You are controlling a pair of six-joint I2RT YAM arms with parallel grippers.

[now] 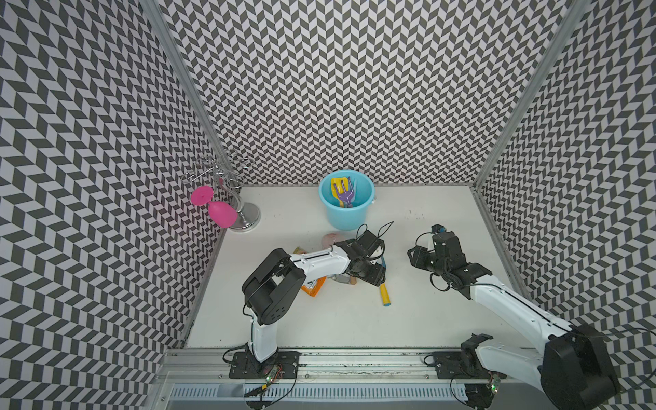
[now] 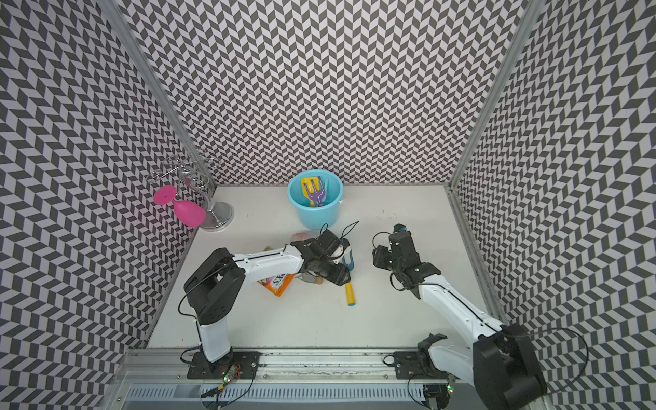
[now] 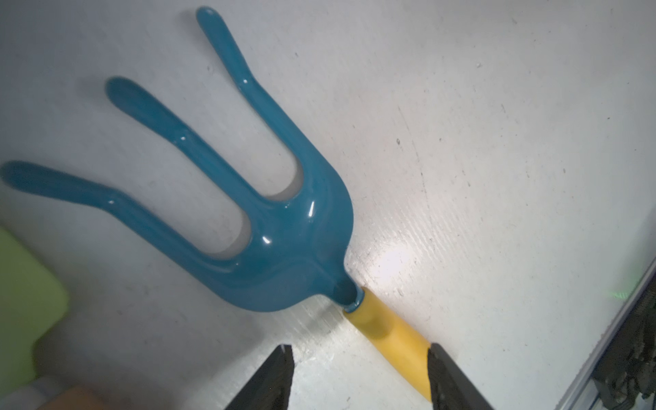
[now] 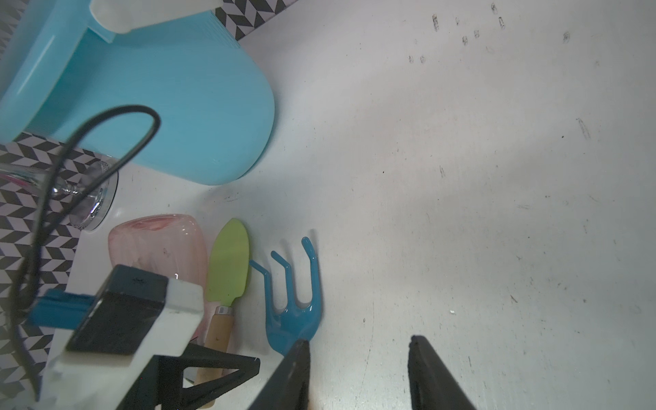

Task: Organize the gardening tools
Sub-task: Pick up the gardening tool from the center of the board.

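Note:
A teal fork with a yellow handle (image 1: 384, 294) (image 2: 350, 294) lies on the white table. My left gripper (image 3: 358, 349) (image 1: 371, 274) stands low over it, open, with the handle (image 3: 394, 337) between the jaws and against one finger (image 3: 445, 372); a gap remains on the other side. Beside the fork head (image 4: 294, 312) lie a green trowel (image 4: 229, 259) with a brown handle and the pink spray bottle (image 4: 156, 245). My right gripper (image 4: 358, 342) (image 1: 417, 257) hovers open and empty to the right of the fork.
The light blue bucket (image 1: 346, 218) stands at the back with a yellow trowel (image 1: 337, 186) and a purple fork (image 1: 346, 193) inside. An orange candy bag (image 1: 314, 285) lies under my left arm. A chrome rack (image 1: 245, 216) holds a pink glass (image 1: 222, 213) at the back left.

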